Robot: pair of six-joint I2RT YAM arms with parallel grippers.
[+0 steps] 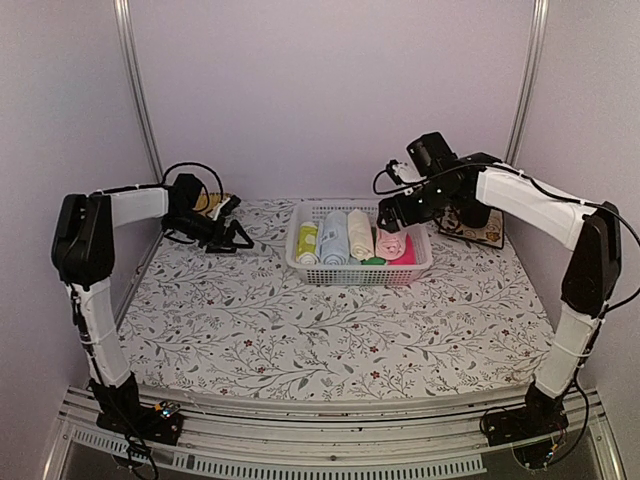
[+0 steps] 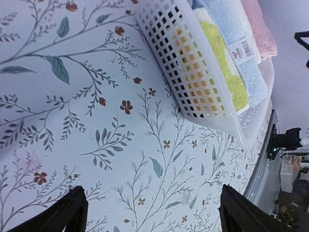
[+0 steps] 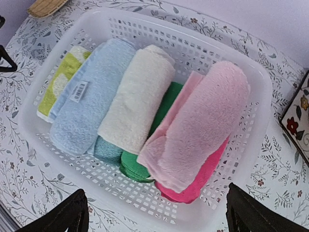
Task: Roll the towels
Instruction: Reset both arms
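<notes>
The cream towel (image 3: pixel 137 104) and pink towel (image 3: pixel 198 125) lie in the basket (image 3: pixel 145 26). The left gripper (image 2: pixel 152 205) and right gripper (image 3: pixel 157 208) have fingers apart, holding nothing.

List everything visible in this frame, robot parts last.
basket: 1, white, far centre
cream towel: 1, rolled, basket middle
magenta roll: 1, basket bottom
pale pink towel: 1, rolled, atop magenta
light blue roll: 1, beside cream
teal roll: 1, under light blue
yellow-green roll: 1, basket end
green roll: 1, beneath cream and pink
tablecloth: 1, floral white, tabletop
left tool: 1, black, open, above tablecloth
right tool: 1, black, open, above basket
</notes>
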